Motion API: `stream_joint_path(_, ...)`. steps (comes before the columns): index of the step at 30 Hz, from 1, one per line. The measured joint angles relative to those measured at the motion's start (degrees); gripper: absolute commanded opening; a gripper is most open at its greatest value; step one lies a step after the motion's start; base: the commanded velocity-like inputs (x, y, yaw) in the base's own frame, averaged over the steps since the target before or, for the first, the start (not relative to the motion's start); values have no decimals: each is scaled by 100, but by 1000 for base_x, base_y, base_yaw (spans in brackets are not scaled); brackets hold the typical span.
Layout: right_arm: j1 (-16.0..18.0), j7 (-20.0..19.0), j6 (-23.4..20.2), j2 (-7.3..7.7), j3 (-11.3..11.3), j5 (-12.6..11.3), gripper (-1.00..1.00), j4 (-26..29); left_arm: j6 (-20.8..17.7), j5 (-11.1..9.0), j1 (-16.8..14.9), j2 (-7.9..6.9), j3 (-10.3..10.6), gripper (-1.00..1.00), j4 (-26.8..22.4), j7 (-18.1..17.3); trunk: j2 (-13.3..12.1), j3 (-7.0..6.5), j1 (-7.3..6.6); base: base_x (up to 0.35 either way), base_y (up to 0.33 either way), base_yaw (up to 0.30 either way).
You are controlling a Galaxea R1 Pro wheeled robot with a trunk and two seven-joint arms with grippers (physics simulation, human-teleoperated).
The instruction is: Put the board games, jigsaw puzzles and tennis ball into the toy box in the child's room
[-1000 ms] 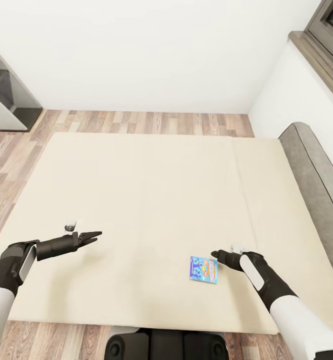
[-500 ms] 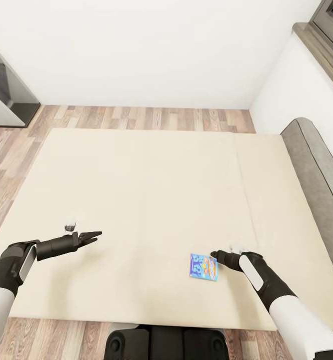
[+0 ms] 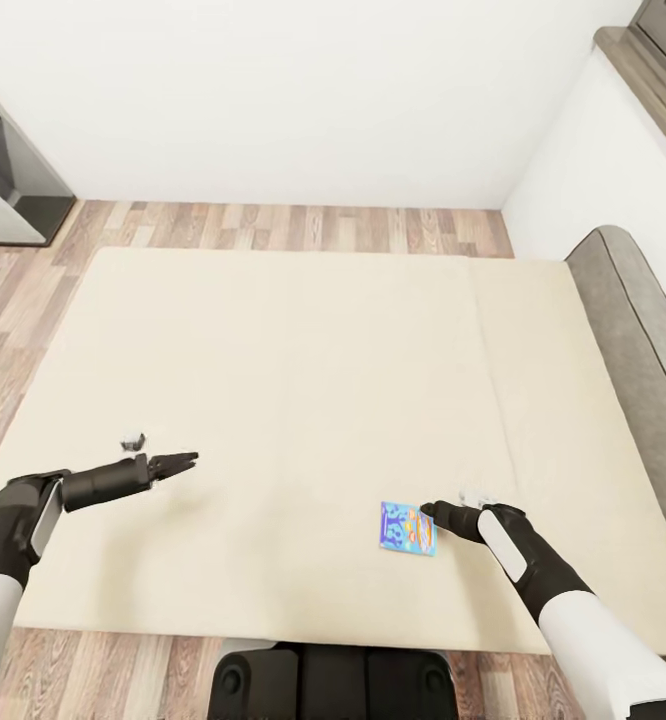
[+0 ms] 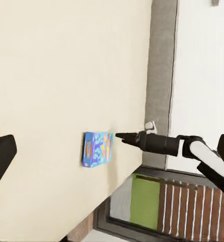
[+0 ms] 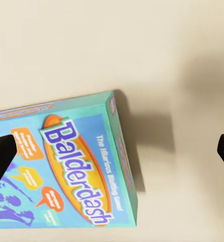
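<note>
The right gripper (image 3: 430, 511) hovers at the blue Balderdash box (image 3: 407, 528), tips over its 2 o'clock corner, fingers spread wide and holding nothing. The box lies flat on the beige mattress (image 3: 303, 380) near the bed's front edge. From the wrist camera one finger seems to sit above the lid, though the angle is poor. To grip well, the jaws should straddle the narrow edges squarely before closing. At 9 o'clock from the box, well apart, the left gripper (image 3: 187, 460) hangs empty, jaws wide open.

open mattress (image 3: 303, 380), headboard (image 3: 638, 340) at right
</note>
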State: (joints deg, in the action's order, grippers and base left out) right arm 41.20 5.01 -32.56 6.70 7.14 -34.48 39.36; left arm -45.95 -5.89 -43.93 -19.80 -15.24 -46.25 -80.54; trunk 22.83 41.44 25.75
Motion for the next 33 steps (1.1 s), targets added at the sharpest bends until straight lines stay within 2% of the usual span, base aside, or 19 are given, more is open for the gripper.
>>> stream_joint_path(5,0,-5,0,8,1,-1,100,0,-79,6,28,-91,-4,100,-594,-828,0,47,0,0,0,0)
stream_joint_path(7,0,-5,0,8,1,0,100,0,-89,5,32,-109,-9,100,-726,-922,0,65,0,0,0,0)
stream_joint_path(13,0,-8,0,11,1,0,100,0,-93,3,35,-128,-18,100,-879,-923,0,121,0,0,0,0)
stream_joint_path(33,-7,-8,0,13,10,-1,100,0,-33,-35,60,-128,-31,100,-894,-924,0,308,0,0,0,0)
